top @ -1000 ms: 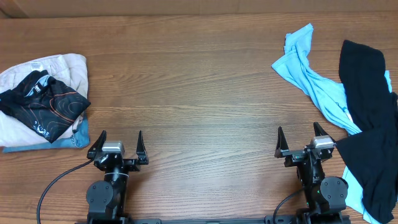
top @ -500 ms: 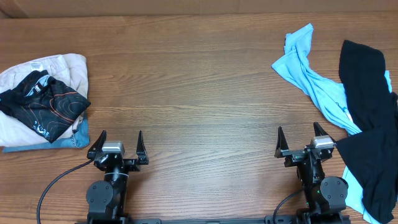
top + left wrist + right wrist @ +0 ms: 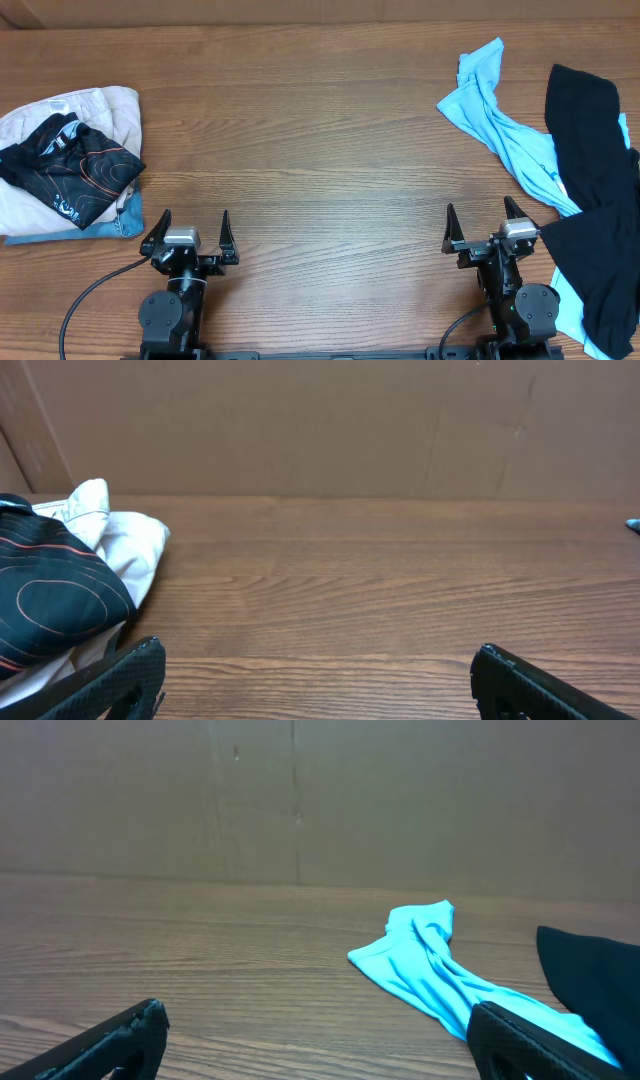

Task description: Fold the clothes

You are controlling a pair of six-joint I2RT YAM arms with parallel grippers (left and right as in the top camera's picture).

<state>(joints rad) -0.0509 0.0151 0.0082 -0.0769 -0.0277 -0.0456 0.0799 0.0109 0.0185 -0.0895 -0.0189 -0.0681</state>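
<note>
The clothes, a black jersey (image 3: 72, 168) with white and orange print and thin orange contour lines, lie crumpled on a pile at the table's left edge. The left wrist view shows the jersey (image 3: 50, 600) at its left border. My left gripper (image 3: 191, 228) (image 3: 318, 665) stands open near the front edge, right of the pile, nothing between its fingers. My right gripper (image 3: 482, 222) (image 3: 318, 1028) is open too, at the front right, far from the jersey.
Under the jersey lie a cream garment (image 3: 100, 110) and a pale blue one (image 3: 95, 226). At the right, a light blue shirt (image 3: 505, 130) and a plain black garment (image 3: 590, 200) are spread out, close beside the right arm. A brown wall (image 3: 320, 420) backs the table.
</note>
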